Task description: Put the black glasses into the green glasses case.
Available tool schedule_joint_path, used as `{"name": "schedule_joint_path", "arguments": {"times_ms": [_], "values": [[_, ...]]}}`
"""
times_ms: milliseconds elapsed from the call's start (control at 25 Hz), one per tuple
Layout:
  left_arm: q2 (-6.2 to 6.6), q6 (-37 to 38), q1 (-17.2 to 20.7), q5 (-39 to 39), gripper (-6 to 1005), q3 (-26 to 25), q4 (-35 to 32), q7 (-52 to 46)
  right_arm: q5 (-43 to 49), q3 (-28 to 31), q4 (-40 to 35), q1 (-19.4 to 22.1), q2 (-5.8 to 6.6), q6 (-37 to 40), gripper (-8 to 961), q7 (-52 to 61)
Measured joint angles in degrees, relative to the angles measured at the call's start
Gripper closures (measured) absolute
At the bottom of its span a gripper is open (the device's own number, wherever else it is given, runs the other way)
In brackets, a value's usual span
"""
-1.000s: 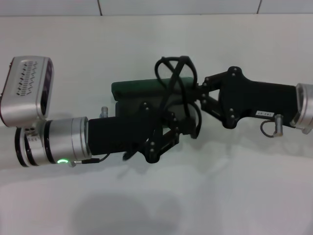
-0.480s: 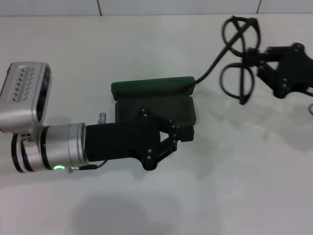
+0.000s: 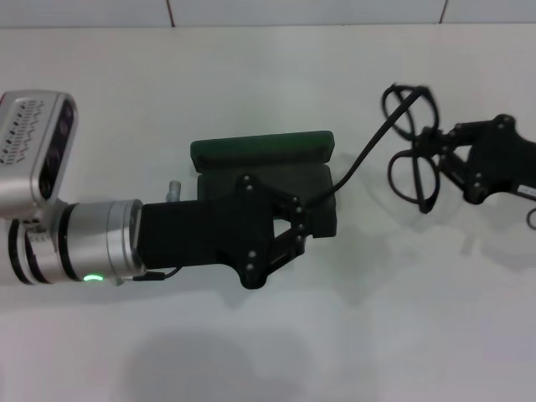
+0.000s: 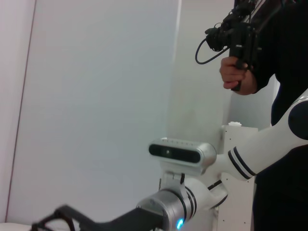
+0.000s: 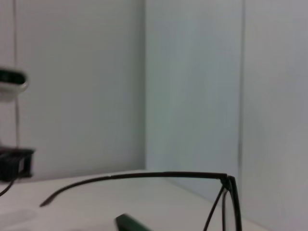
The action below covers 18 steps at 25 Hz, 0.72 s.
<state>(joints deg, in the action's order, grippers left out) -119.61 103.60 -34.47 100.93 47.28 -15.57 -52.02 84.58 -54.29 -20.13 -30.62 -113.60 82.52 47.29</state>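
The green glasses case (image 3: 261,149) lies open mid-table, lid toward the far side and dark base (image 3: 322,186) nearer me. My left gripper (image 3: 303,224) lies over the base with its fingers drawn together. I cannot tell whether it touches the case. My right gripper (image 3: 435,147) is shut on the bridge of the black glasses (image 3: 412,177) and holds them upright to the right of the case. One long temple arm (image 3: 360,159) slants down to the base's right edge. That arm (image 5: 144,175) and a strip of the case (image 5: 127,222) show in the right wrist view.
The white table (image 3: 276,335) runs to a tiled wall at the far edge. In the left wrist view a person holding a camera rig (image 4: 238,43) stands behind my right arm (image 4: 185,211).
One second ago the right gripper held the glasses over the case. It swung them away to the far right, then lowered them slightly toward the case. The left arm shifted a little left.
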Motion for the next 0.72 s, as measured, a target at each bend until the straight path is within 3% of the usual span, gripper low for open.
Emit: {"name": "schedule_joint_path", "arguments": {"times_ms": [200,720], "values": [[-0.07,-0.07,-0.57,-0.01,992,-0.15,0.01,0.16,1.96,-1.11,0.21,-1.10,-1.68,0.48,915,-1.65],[-0.33,-1.44,-1.55,0.40,991,0.09,0.87,-0.58,1.07,-3.08,0.72,-3.52,-2.58,5.02,916,-1.27]]}}
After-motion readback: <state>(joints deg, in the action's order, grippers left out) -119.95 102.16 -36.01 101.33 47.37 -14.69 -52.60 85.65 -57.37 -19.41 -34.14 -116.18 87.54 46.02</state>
